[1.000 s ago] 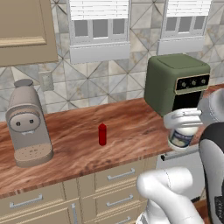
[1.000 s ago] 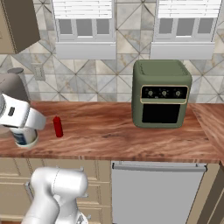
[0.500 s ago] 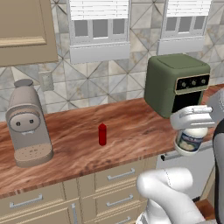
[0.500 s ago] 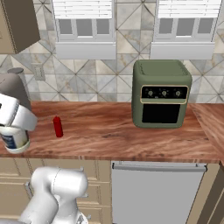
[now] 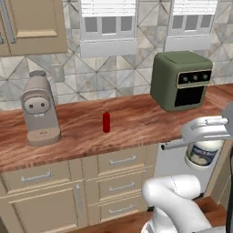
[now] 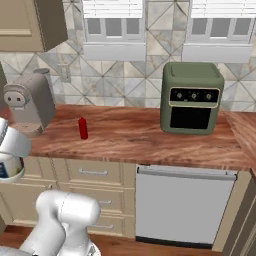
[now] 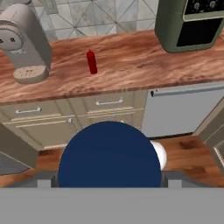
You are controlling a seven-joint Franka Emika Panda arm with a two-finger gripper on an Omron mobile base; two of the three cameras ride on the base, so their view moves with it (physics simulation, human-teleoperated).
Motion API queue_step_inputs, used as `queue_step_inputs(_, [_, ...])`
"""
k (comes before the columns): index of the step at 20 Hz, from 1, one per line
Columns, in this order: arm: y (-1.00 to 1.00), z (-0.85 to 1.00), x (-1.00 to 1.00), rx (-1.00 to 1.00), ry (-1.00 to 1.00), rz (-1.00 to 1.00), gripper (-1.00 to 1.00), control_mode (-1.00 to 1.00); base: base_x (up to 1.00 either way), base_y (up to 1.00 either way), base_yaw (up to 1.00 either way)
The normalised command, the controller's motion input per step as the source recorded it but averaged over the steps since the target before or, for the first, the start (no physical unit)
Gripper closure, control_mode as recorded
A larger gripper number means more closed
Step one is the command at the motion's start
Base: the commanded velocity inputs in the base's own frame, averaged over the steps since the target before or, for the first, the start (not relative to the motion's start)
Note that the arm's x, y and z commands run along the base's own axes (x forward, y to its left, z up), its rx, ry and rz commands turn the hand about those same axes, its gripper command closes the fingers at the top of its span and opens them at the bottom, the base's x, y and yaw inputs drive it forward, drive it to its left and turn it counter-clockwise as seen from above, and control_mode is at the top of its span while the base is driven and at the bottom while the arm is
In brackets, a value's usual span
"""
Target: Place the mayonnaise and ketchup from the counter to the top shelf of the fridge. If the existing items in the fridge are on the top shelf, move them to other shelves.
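**Jar in the air, off the bench, with the ketchup waiting**

Left base view: the claw (image 5: 205,140) is clamped from above on the mayonnaise (image 5: 202,154), its jaws set wide round the lid end. The jar hangs clear of the bench (image 5: 136,123), out past its front edge near the right end, in front of the dishwasher (image 5: 175,159). Nothing is under it but floor, so a slip here means a drop, not a set-down. The ketchup (image 5: 106,122) stands upright mid-bench, well apart from the coffee machine (image 5: 40,111) at the left and the oven (image 5: 182,79) at the right.

Right base view: the mayonnaise (image 6: 9,167) sits at the picture's left edge under the white hand, below bench height and off the front edge. The ketchup (image 6: 83,128) stands near the left end, beside the coffee machine (image 6: 27,102). The fridge shows only a lower corner, at the left edge of the hand view, so I judge a long carry lies ahead; a sharp swing or a drive of the base could work the smooth jar loose, or knock it on the bench edge or drawers.

Hand view: the blue lid (image 7: 109,162) of the mayonnaise covers the lower middle, so the camera cannot see what is straight below. That is a risk when lowering onto a shelf. The ketchup (image 7: 91,61) is slim, and may tip if later approached off-centre.
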Motion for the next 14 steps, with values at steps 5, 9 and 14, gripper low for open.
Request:
queue_step_inputs(5, [0.0, 0.0, 0.0, 0.0, 0.0, 0.0, 1.0, 1.0, -0.88, 0.0, 0.79])
queue_step_inputs(9, [0.0, 0.0, 0.0, 0.0, 0.0, 0.0, 1.0, 1.0, -0.14, 0.08, 1.0])
queue_step_inputs(14, [0.0, 0.0, 0.0, 0.0, 0.0, 0.0, 1.0, 1.0, -0.05, 0.23, 1.0])
